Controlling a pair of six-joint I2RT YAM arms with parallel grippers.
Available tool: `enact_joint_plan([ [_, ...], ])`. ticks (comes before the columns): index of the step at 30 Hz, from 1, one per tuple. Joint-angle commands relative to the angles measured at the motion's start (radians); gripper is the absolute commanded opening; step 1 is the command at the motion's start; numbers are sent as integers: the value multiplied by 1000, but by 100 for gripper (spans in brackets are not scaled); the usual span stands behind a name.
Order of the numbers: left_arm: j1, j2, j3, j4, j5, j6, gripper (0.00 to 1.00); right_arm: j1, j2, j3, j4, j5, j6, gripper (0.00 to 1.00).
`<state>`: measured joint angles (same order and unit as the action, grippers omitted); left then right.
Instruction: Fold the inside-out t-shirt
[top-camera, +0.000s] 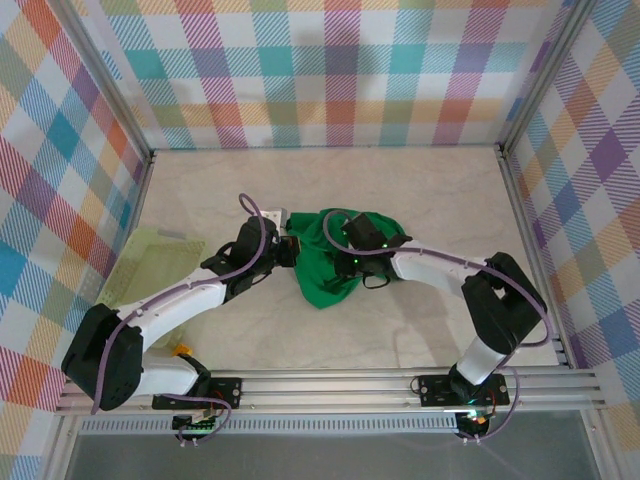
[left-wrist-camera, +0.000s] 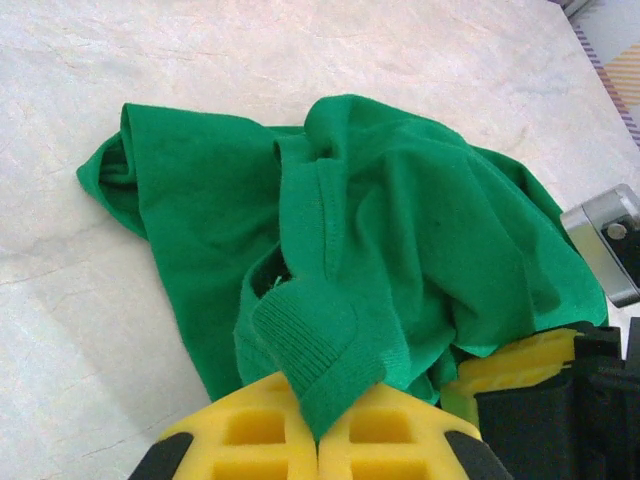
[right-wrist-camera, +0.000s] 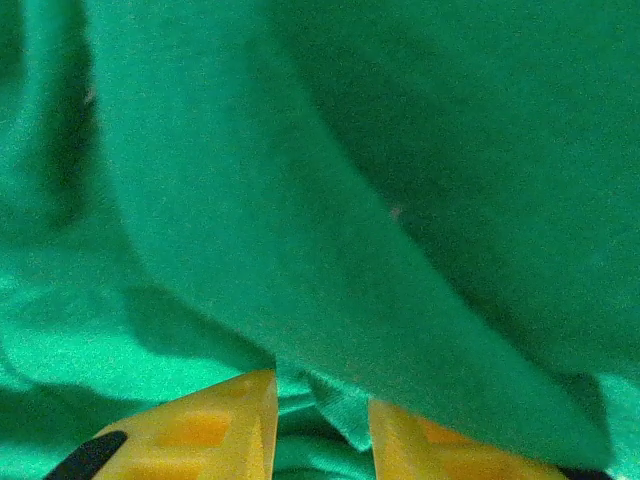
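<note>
So the green t-shirt (top-camera: 335, 262) is just a crumpled heap roughly mid-worktop (top-camera: 430, 190), a bit nearer the front edge than the back, nothing flat or squared up about it. In the left wrist view, the left gripper (left-wrist-camera: 318, 445) has its yellow fingers (left-wrist-camera: 245, 440) pressed right together on a ribbed edge of the shirt (left-wrist-camera: 400, 230), looks like a cuff or collar band, with the cloth poking up out of the pinch. From above, the left gripper (top-camera: 288, 250) sits at the heap's left side and the right gripper (top-camera: 356, 266) is down on top of the heap, the two of them close together. The right wrist view is all green folds up close: the right gripper (right-wrist-camera: 320, 440) has its fingers (right-wrist-camera: 205, 430) a little apart with some cloth bunched in the gap, but honestly I can't tell if it's actually clamping that or just resting in it. There's a pale yellow-green mesh basket (top-camera: 150, 262) over by the left edge, well apart from the shirt.
</note>
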<state>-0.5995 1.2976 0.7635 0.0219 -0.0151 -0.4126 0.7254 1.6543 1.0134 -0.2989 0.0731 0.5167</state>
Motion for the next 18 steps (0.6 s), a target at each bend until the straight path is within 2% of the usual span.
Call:
enact_joint_plan([
  [1,7,-27,5,9,13,-12,0,-3,32,35,-40,69,16,34],
  [5,7,-29,3,7,14,-11,0,-2,62,52,-61,101,24,35],
  [8,7,-32,-1,8,12,-11,0,-3,66,56,-65,108,23,30],
  [16,7,-20,3,1,-5,-15,0,-3,6,45,-83,139,-6,4],
  [18,7,-15,12,-7,-14,-17,0,-2,-18,41,-86,142,-16,0],
])
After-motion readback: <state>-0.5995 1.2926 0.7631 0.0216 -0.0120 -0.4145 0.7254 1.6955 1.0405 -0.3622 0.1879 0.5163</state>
